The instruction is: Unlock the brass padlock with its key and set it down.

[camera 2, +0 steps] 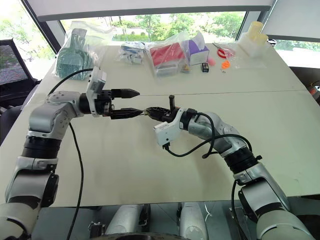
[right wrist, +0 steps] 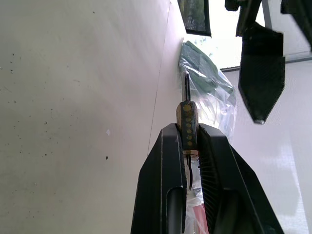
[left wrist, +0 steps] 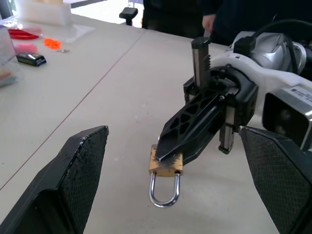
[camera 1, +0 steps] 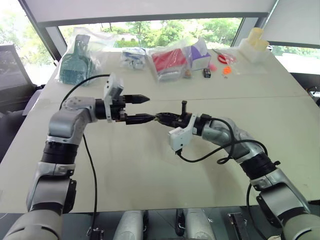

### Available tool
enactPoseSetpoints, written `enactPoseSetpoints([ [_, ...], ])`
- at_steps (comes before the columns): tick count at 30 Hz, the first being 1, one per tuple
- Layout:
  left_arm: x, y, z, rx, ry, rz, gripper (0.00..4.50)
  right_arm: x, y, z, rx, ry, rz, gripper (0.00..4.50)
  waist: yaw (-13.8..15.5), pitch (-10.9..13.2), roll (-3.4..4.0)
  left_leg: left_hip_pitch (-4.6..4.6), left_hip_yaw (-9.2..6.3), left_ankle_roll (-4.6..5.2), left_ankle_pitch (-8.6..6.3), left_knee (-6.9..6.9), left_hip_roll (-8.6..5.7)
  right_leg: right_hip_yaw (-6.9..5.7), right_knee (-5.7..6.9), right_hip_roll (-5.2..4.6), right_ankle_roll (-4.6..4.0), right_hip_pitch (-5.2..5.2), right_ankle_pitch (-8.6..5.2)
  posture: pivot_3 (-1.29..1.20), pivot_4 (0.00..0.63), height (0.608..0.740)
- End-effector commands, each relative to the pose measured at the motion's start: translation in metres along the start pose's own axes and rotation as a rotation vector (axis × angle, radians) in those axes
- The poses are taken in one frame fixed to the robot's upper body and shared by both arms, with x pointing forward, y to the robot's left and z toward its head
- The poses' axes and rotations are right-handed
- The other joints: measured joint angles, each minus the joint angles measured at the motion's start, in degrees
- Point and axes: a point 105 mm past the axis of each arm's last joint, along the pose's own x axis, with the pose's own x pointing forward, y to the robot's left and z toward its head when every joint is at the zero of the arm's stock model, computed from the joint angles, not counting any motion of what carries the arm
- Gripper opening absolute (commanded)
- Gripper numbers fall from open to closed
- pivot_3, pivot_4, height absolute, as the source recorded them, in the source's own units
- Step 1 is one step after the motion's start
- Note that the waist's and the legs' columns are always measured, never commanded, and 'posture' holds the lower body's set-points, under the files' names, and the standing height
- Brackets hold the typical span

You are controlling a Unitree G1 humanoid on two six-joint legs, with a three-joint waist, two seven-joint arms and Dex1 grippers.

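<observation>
Padlock pinched in my right gripper, above the table.

My right gripper (left wrist: pixel 168 151) is clamped on the brass padlock (left wrist: pixel 165 166), shackle hanging free beyond the fingertips. My left gripper (camera 1: pixel 142 109) faces it, jaws spread wide and holding nothing.

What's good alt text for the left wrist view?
The right gripper holds the brass padlock above the table, its shackle loop hanging below. The left gripper's open fingers frame the padlock on either side, not touching it.
</observation>
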Motion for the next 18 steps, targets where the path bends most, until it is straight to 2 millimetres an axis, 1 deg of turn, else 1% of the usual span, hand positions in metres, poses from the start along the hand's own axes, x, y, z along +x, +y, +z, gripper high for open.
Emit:
enactPoseSetpoints([
  [1, -0.004, -0.004, 0.006, 0.018, -0.013, 0.002, 2.62, 0.0, -0.011, 0.005, 0.005, -0.023, -0.049, 0.0, 0.0, 0.0, 0.0, 0.0, 0.01, 0.0, 0.0, 0.0, 0.0, 0.01, 0.0, 0.0, 0.0, 0.0, 0.0, 0.0, 0.15, 0.74],
  [2, -0.003, -0.006, 0.005, 0.017, -0.008, -0.002, 2.25, 0.0, -0.012, 0.005, 0.008, -0.024, -0.053, 0.0, 0.1, 0.0, 0.0, 0.0, 0.0, 0.0, 0.0, 0.0, 0.0, 0.01, 0.0, 0.0, 0.0, 0.0, 0.0, 0.0, 0.15, 0.74],
  [3, -0.002, -0.007, 0.004, 0.019, -0.001, -0.009, 1.72, 0.001, -0.014, 0.007, 0.009, -0.028, -0.057, 0.0, 0.1, 0.0, 0.0, 0.0, 0.0, -0.01, 0.0, 0.0, 0.0, 0.01, 0.0, 0.0, 0.0, 0.0, 0.0, 0.0, 0.15, 0.74],
  [5, 0.0, -0.009, 0.001, 0.02, 0.008, -0.016, 1.03, 0.002, -0.015, 0.008, 0.009, -0.034, -0.061, 0.0, 0.1, 0.0, 0.0, 0.0, 0.01, -0.01, 0.0, 0.0, 0.0, 0.01, 0.0, 0.0, 0.0, 0.0, 0.0, 0.0, 0.15, 0.74],
  [7, 0.0, -0.008, -0.002, 0.02, 0.016, -0.015, 0.23, 0.002, -0.015, 0.009, 0.012, -0.038, -0.062, 0.0, 0.1, 0.0, 0.0, 0.0, 0.01, -0.01, 0.0, 0.0, 0.0, 0.02, 0.0, 0.0, 0.0, 0.0, 0.0, 0.0, 0.15, 0.74],
  [8, 0.001, -0.008, -0.004, 0.021, 0.021, -0.012, 0.06, 0.003, -0.015, 0.01, 0.016, -0.041, -0.063, 0.0, 0.0, 0.0, 0.0, 0.0, 0.01, -0.01, 0.0, 0.0, 0.0, 0.02, 0.0, 0.0, 0.0, 0.0, 0.0, 0.0, 0.15, 0.74],
  [14, 0.004, -0.001, -0.014, 0.006, 0.047, 0.014, 0.06, 0.005, -0.02, 0.016, 0.011, -0.061, -0.079, 0.0, 0.0, 0.0, -0.01, 0.01, 0.01, -0.01, 0.0, 0.0, -0.01, 0.02, 0.0, 0.0, 0.0, 0.0, 0.0, 0.0, 0.15, 0.74],
  [18, 0.002, 0.001, -0.02, 0.002, 0.069, 0.016, 0.06, 0.005, -0.021, 0.017, 0.012, -0.059, -0.081, 0.0, 0.0, 0.0, -0.01, 0.0, 0.02, -0.01, 0.0, 0.0, -0.01, 0.02, 0.0, 0.0, 0.0, 0.0, 0.0, 0.0, 0.15, 0.74],
])
